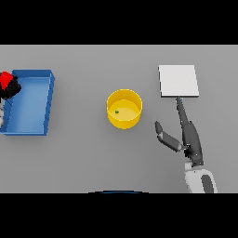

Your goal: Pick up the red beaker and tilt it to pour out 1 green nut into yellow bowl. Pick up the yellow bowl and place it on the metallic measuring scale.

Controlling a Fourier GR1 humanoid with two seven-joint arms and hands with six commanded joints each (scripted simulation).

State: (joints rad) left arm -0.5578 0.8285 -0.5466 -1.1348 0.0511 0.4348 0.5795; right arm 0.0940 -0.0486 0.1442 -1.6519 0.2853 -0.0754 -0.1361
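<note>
Between the blue tray [29, 102] and the scale [178, 81] on the desk [83, 153], the yellow bowl [124, 109] holds a green nut [116, 111], the left hand [10, 88] clutches the red beaker [5, 79], and the empty, spread-fingered right hand [183, 135] could tip the bowl if it closes crookedly.

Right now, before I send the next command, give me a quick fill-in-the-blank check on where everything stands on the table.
1. The green nut lies inside the ____ bowl.
2. The left hand, at the view's left edge, is shut on the ____ beaker beside the blue tray.
3. The right hand has straight fingers that reach toward the pale, flat measuring ____.
4. The bowl stands on the ____, not yet on the scale.

Missing words: yellow; red; scale; table
</note>
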